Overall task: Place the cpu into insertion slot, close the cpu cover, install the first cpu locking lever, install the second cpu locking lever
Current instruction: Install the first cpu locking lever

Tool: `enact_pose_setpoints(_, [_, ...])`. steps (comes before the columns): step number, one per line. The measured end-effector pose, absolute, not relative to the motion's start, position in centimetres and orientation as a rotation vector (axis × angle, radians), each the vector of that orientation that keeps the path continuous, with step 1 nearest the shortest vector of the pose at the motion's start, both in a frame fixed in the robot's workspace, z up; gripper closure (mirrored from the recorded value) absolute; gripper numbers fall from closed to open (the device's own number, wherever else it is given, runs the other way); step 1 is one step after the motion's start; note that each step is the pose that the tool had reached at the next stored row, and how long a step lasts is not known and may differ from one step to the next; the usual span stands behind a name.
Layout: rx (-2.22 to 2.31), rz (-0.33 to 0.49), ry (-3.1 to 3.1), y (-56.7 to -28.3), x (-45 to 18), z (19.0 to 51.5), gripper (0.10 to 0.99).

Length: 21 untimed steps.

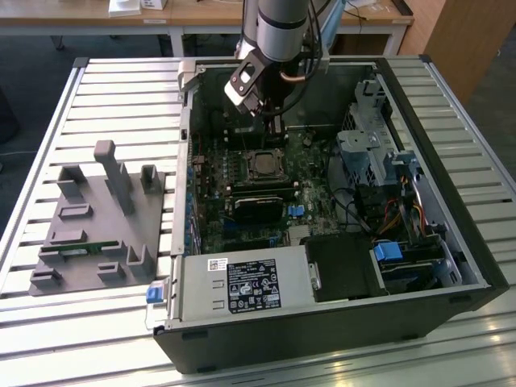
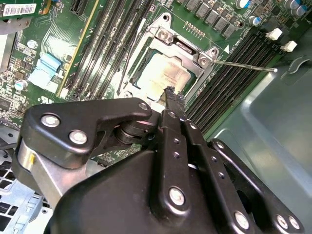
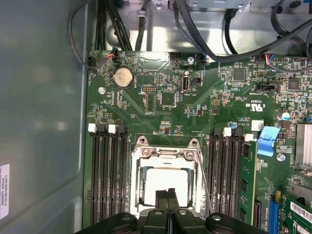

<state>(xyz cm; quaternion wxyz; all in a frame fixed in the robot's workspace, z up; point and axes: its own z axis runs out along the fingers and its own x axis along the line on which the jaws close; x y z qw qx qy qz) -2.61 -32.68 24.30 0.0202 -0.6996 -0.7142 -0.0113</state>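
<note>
The cpu (image 2: 163, 75) (image 3: 165, 183), a pale silver square, lies in the insertion slot (image 1: 264, 165) on the green motherboard. The cpu cover (image 3: 165, 153) (image 2: 183, 48), a silver frame, lies flat around it, and the chip shows through its cut-out. My gripper (image 2: 170, 93) (image 3: 168, 195) (image 1: 272, 122) hangs just above the socket's edge, its black fingers pressed together with nothing between them. One thin lever rod (image 2: 243, 66) (image 3: 202, 180) juts from a socket corner over the memory slots. Another thin lever rod (image 2: 127, 66) runs along the opposite side.
The open computer case (image 1: 451, 161) lies on a slatted table. A power supply (image 1: 242, 286), a black card (image 1: 258, 205), a drive cage (image 1: 371, 153) and cables (image 3: 204, 29) crowd the board. A grey fixture (image 1: 97, 218) sits at the exterior view's left.
</note>
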Motion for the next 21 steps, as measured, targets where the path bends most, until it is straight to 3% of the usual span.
enact_pose_setpoints(21, [-2.170, -0.035, -2.215, -32.68, -2.61, 25.06, 0.980])
